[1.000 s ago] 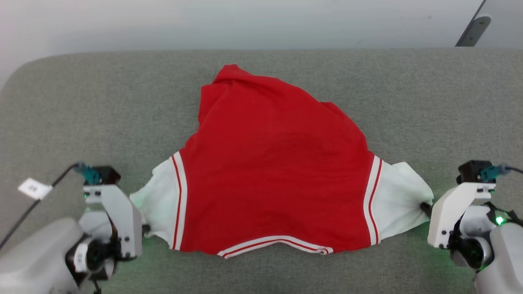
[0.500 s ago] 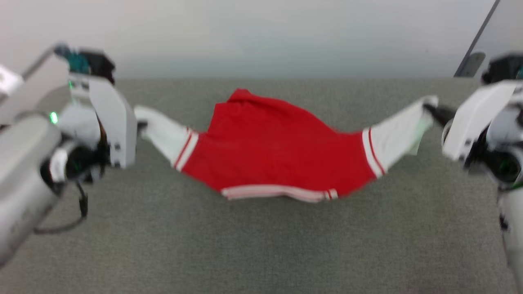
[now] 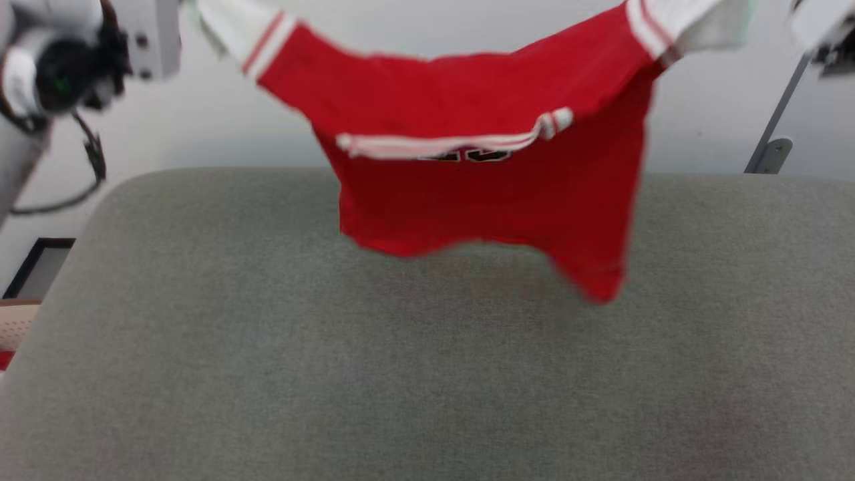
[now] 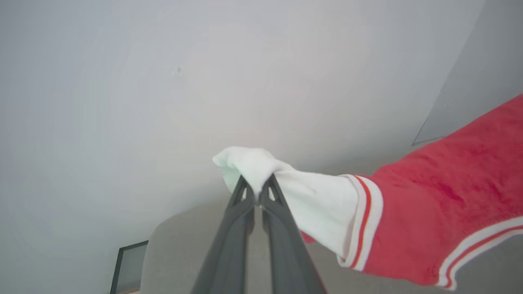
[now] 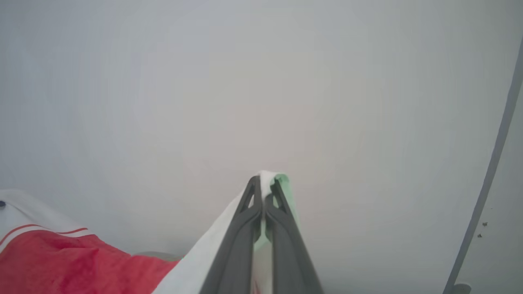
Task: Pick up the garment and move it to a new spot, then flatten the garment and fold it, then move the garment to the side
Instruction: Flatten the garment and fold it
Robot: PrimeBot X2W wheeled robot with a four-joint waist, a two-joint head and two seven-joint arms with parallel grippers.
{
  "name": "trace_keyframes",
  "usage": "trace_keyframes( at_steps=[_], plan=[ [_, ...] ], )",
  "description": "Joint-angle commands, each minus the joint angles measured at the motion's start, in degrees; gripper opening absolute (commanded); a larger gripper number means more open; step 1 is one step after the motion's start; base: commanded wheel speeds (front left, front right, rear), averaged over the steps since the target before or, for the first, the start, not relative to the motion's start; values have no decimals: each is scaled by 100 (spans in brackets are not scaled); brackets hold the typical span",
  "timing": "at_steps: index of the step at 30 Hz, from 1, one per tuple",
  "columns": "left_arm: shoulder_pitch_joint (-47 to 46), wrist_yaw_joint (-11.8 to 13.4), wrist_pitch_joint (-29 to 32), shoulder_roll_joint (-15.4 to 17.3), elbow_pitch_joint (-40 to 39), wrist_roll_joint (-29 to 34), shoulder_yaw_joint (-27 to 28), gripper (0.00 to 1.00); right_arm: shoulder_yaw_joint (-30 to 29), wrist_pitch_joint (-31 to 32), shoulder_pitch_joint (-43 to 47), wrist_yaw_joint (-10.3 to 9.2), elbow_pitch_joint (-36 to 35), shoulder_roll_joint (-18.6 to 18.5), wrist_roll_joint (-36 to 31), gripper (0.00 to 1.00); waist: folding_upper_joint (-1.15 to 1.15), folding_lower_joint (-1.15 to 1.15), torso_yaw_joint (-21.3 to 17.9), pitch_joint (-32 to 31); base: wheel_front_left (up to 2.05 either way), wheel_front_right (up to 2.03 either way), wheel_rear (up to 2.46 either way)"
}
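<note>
Your garment (image 3: 481,180) hangs crosswise above the surface (image 3: 267,347), left pincer (image 4: 256,195) and right pincer (image 5: 264,191) each clenched on a white sleeve

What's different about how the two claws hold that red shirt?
The left gripper pinches a rounded white wad bulging past its tips; the right gripper, just a green-tinted sliver. The garment hangs lower on the right gripper's side than the left's. Both are shut on white sleeves.
</note>
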Motion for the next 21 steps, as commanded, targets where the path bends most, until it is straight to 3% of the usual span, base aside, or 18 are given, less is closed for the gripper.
trace_keyframes(
  at_steps=[1,13,21],
  plan=[
    [-143,-46,-107,-29,92,101,42,0,30,-69,-129,-6,125,30,81,0,0,0,14,-8,0,0,0],
    [-836,-228,-439,-379,792,329,120,0,423,-575,-983,-6,910,-60,282,0,0,0,38,386,0,0,0],
    [-1398,-282,-913,-842,1256,584,154,0,972,-1624,-1694,-6,1415,-262,-57,0,0,0,-6,1484,0,0,0]
  ],
)
